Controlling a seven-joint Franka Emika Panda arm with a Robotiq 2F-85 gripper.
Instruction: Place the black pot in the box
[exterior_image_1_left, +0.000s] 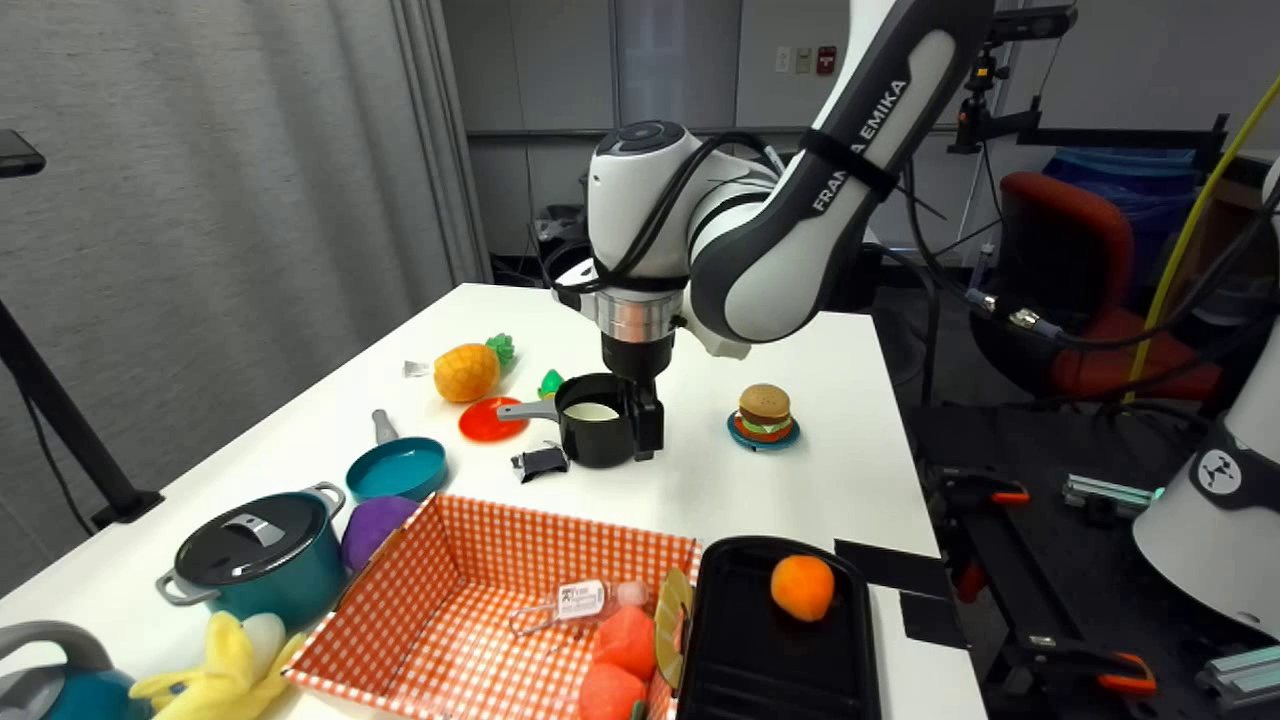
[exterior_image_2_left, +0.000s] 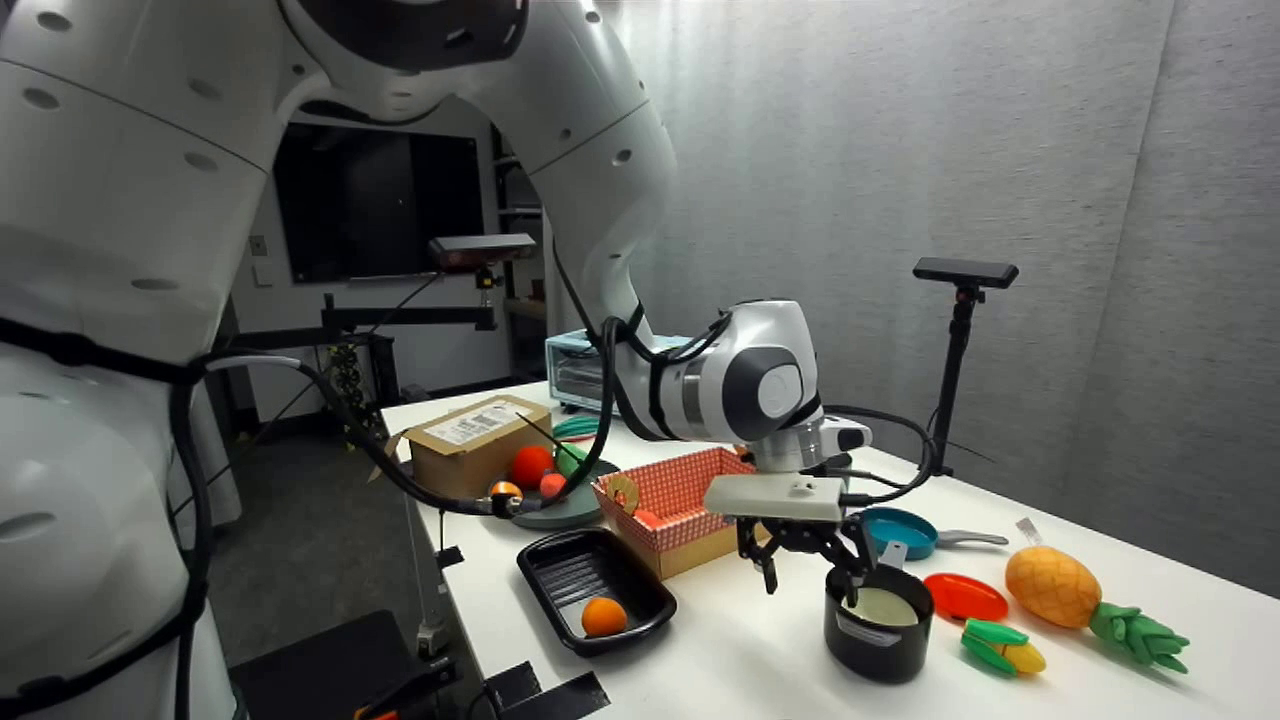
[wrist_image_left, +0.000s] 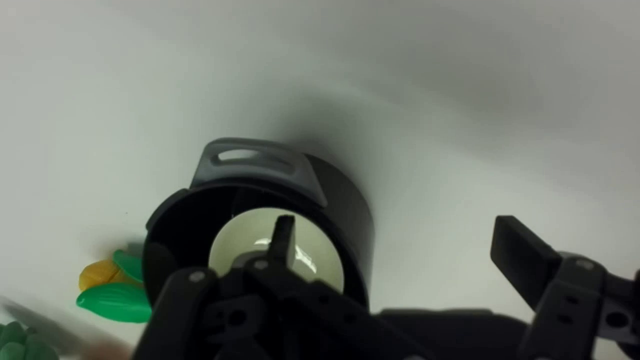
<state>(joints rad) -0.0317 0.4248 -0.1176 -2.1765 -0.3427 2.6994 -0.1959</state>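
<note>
- Found black pot (exterior_image_2_left: 880, 658) upright on tabletop (exterior_image_1_left: 700, 500), outside box (exterior_image_1_left: 570, 535), in both exterior views.
- Noted pale whitish inside, long grey handle (exterior_image_1_left: 527, 410) pointing toward 9 o'clock in an exterior view, and short grey side handle (wrist_image_left: 235, 171) at 12 o'clock of rim in wrist view.
- Observed end effector (exterior_image_2_left: 812, 590) at the pot, with jaws wide apart.
- Recorded, in the wrist view, one finger (wrist_image_left: 282, 235) over the pot's mouth and the opposite finger (wrist_image_left: 525, 257) over tabletop, well apart from the pot, toward 3 o'clock.
- Could not tell depth of the inner fingertip relative to rim, nor contact with pot wall.
- Located box at roughly 7 o'clock from pot in an exterior view, with orange-red and white checked sides; saw labelled bottle (exterior_image_1_left: 580, 601) and reddish round items (exterior_image_1_left: 628, 640) inside.
- Recorded, in an exterior view, black tray (exterior_image_1_left: 740, 640) with orange (exterior_image_1_left: 802, 588) inside, just beside box at 3 o'clock, and teal lidded pot (exterior_image_1_left: 300, 578) at 9 o'clock with purple item (exterior_image_1_left: 376, 530) between.
- Listed around pot in an exterior view: toy hamburger (exterior_image_1_left: 765, 405) on teal plate (exterior_image_1_left: 766, 445) at 3 o'clock, toy pineapple (exterior_image_1_left: 467, 373) at 10 o'clock, red plate (exterior_image_1_left: 490, 422) and farther teal pan (exterior_image_1_left: 398, 468) at 9 o'clock, small dark object (exterior_image_1_left: 540, 462) just beside at 8 o'clock.
- Identified green-and-yellow toy (exterior_image_2_left: 1008, 653) near pot, at 3 o'clock in an exterior view.
</note>
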